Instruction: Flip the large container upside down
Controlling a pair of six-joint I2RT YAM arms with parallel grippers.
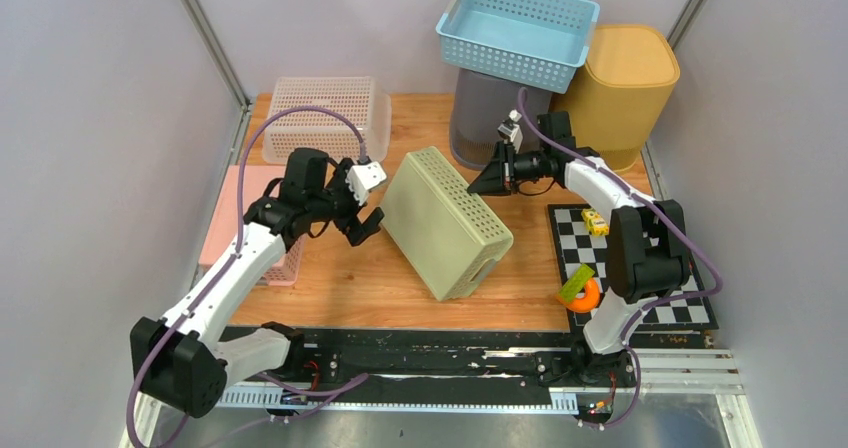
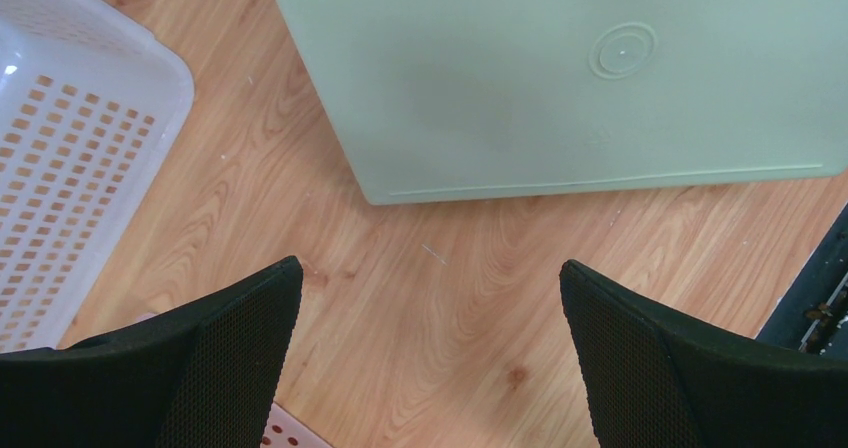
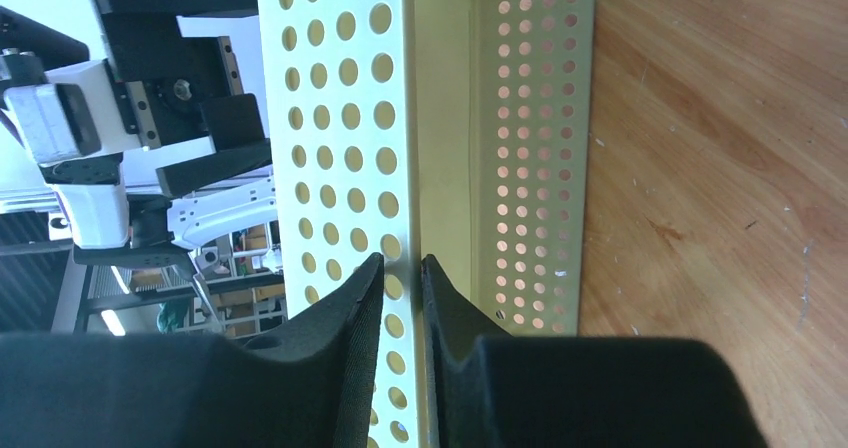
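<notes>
large container (image 1: 445, 223), pale green plastic box, round-hole perforated walls, smooth flat base, lying on its side mid wood-grain table (image 1: 340, 278), right gripper (image 3: 405, 268) narrow, straddling its thin upper wall, pinching or not unclear, left gripper (image 1: 362, 230) wide, empty, left of table centre

You have a light wooden counter (image 1: 340, 288) boxed in by 3 plain, pale grey walls: the back wall (image 1: 330, 18), the left wall (image 1: 90, 148) and the right wall (image 1: 780, 148). 2 metal posts (image 1: 207, 36) stand at the rear corners. A black base strip (image 1: 420, 353) runs along the near edge. The light is even and soft.
</notes>
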